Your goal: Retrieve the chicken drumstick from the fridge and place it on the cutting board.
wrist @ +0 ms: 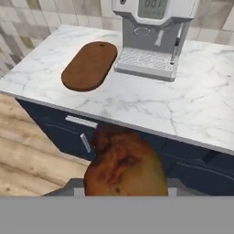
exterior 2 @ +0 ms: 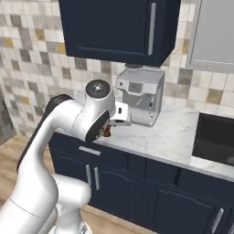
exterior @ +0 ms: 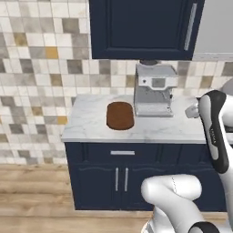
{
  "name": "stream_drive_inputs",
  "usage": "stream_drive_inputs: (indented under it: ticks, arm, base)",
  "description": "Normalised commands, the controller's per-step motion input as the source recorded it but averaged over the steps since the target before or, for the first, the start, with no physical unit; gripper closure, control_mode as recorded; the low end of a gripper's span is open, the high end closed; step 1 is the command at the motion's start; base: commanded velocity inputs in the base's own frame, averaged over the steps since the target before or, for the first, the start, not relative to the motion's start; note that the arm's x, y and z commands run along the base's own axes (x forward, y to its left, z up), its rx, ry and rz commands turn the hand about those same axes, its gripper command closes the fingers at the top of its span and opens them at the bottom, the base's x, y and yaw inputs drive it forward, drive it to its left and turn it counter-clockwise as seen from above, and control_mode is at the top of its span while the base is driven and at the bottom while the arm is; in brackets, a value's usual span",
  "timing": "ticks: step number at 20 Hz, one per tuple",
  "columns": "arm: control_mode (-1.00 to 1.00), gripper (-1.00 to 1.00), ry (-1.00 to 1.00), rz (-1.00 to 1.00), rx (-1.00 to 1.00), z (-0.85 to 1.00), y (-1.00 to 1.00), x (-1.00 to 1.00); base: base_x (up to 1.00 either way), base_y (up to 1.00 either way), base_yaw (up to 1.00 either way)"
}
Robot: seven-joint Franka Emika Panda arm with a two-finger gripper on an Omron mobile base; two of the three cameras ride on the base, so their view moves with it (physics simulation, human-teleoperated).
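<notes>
Left base view: a white marble bench (exterior: 91,125) sits on navy base cupboards (exterior: 113,177) with silver handles. The cutting board (exterior: 120,115), a dark reddish-brown oval, lies flat on the bench just left of the coffee machine (exterior: 154,91). A navy wall cupboard (exterior: 143,27) hangs above, against a mosaic tile wall (exterior: 41,68). The floor (exterior: 32,195) is light wood plank.

Right base view: the arm reaches forward at bench-edge height. The tool (exterior 2: 109,130) sits in front of the coffee machine, with a small brown-orange piece showing beneath the wrist. A dark cooktop (exterior 2: 215,137) is set into the bench on the right.

Hand view: the chicken drumstick (wrist: 124,169) is clamped in the tool, the jaws wide apart around it, held off the bench edge and above the cupboard fronts. The cutting board lies ahead and to the left, well apart from the drumstick, with nothing on it.
</notes>
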Motion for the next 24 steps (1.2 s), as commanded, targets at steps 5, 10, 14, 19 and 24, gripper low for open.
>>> stream_drive_inputs:
  ticks: [5,10,14,19,24]
  arm:
    - [1.00,1.00,0.00,0.00,0.00,0.00,0.00,0.00]
    - [1.00,1.00,0.00,0.00,0.00,0.00,0.00,0.00]
    - [1.00,1.00,0.00,0.00,0.00,0.00,0.00,0.00]
    - [1.00,1.00,0.00,0.00,0.00,0.00,0.00,0.00]
    - [-1.00,1.00,0.00,0.00,0.00,-0.01,0.03,0.11]
  base:
    - [0.97,1.00,-0.40]
    - [0.53,1.00,-0.31]
    - [0.05,0.35,-0.02]
    - [0.12,0.27,0.00]
    - [0.11,0.01,-0.01]
